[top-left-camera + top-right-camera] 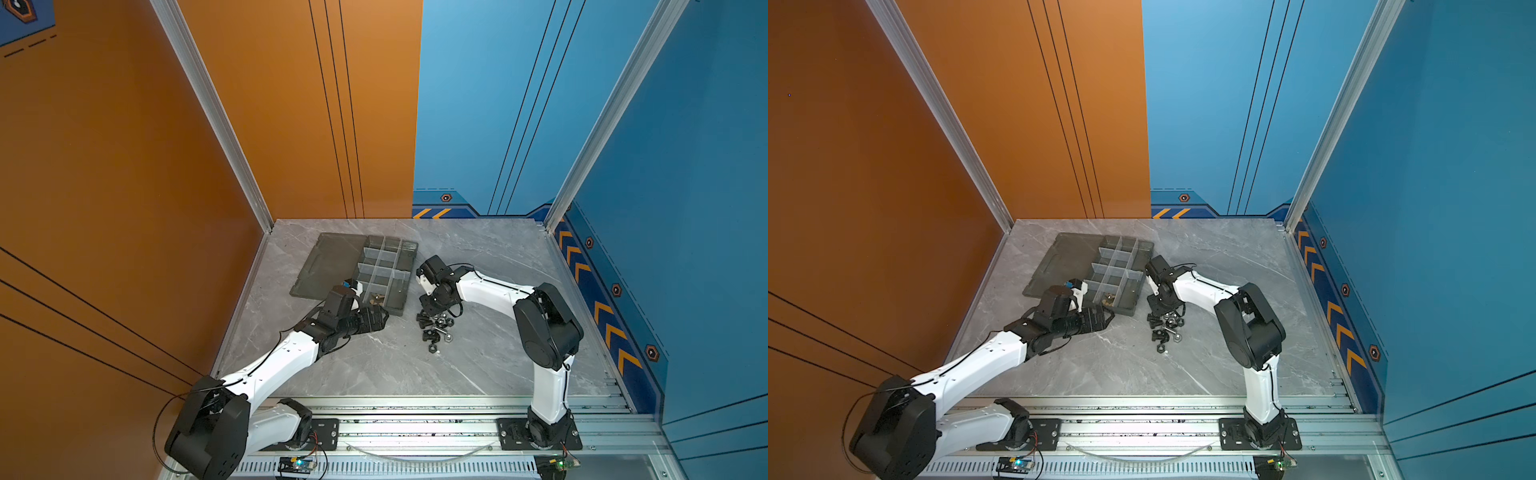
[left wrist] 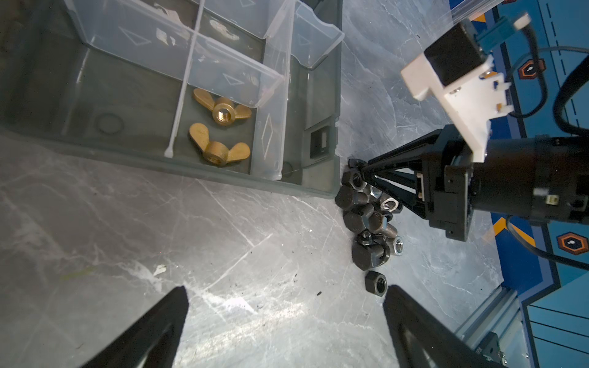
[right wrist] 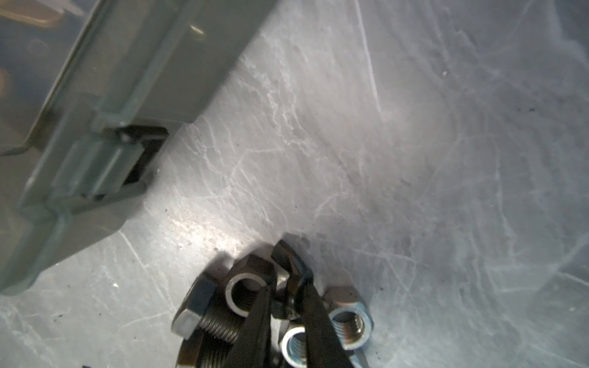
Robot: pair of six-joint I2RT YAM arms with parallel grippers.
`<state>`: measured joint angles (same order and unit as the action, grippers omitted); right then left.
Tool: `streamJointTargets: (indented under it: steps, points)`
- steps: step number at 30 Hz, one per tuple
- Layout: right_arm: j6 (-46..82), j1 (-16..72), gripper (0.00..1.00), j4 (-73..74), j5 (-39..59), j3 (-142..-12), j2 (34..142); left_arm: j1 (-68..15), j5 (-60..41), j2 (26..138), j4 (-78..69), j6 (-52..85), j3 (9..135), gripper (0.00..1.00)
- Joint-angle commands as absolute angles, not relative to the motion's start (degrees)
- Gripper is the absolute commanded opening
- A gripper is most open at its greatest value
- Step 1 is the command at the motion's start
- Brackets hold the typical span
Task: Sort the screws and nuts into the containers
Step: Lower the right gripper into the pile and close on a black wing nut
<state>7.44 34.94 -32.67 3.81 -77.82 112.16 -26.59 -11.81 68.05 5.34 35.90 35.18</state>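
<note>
Brass wing nuts [image 2: 223, 113], two, in one tray cell [image 2: 255, 131]; left gripper [image 2: 285, 290] spread, right gripper [image 3: 287, 283] tight on black nut [image 3: 290, 258].

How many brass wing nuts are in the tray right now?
2. Both brass wing nuts lie in one near-edge cell of the tray: one by the translucent divider, the other nearer the outer wall. Others may hide in the loose pile.

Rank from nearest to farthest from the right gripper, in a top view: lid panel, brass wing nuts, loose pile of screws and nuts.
1. Loose pile, at the right gripper.
2. Brass wing nuts, in a near tray cell.
3. Lid panel, far left of the tray.
</note>
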Motion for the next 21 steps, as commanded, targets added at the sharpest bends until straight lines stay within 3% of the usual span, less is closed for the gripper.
streamJointTargets:
  steps: [1, 21]
  points:
    - [6.8, 35.2, 0.21, -35.2, 1.7, -79.0, 113.7, -26.9, -11.1, 68.1, 5.6, 35.9, 36.4, 0.98]
    - [6.8, 34.2, 0.19, -34.1, 3.7, -76.7, 112.0, -26.9, -11.4, 69.0, 5.2, 36.2, 36.7, 0.98]
